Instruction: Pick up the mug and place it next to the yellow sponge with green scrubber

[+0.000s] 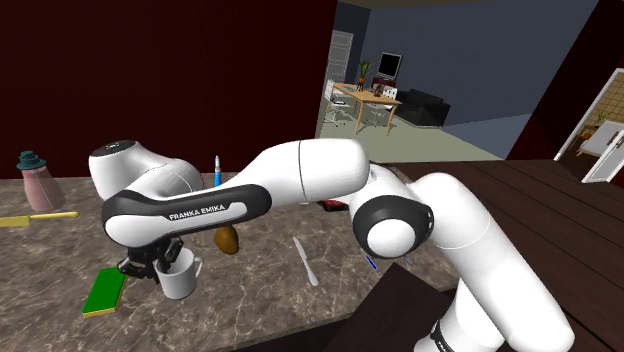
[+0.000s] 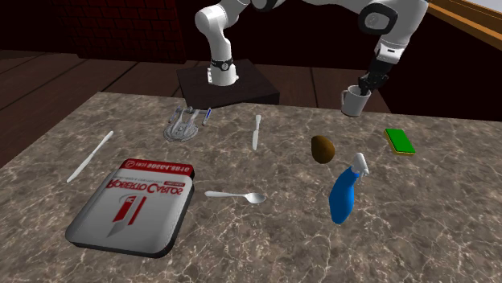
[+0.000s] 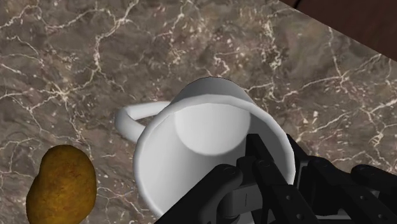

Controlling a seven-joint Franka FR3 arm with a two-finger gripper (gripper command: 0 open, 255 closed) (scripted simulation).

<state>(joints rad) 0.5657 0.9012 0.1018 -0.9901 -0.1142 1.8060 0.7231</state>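
My gripper (image 1: 160, 262) is shut on the rim of a white mug (image 1: 180, 277), with one finger inside the cup and the other outside its wall. The mug stays upright, its handle pointing away from the fingers (image 3: 267, 167). A green-topped sponge with a yellow underside (image 1: 104, 291) lies flat just to the shoulder view's left of the mug. In the second exterior view the mug (image 2: 352, 100) hangs under the gripper (image 2: 366, 87) near the counter's far edge, behind the sponge (image 2: 399, 141). Whether the mug's base touches the marble I cannot tell.
A brown potato (image 3: 60, 188) lies close to the mug's handle side. On the marble counter are a blue spray bottle (image 2: 346, 191), a spoon (image 2: 235, 195), two knives (image 2: 256, 131), a model ship (image 2: 183, 123) and a red-and-grey box (image 2: 133, 205). The counter's edge runs just behind the mug.
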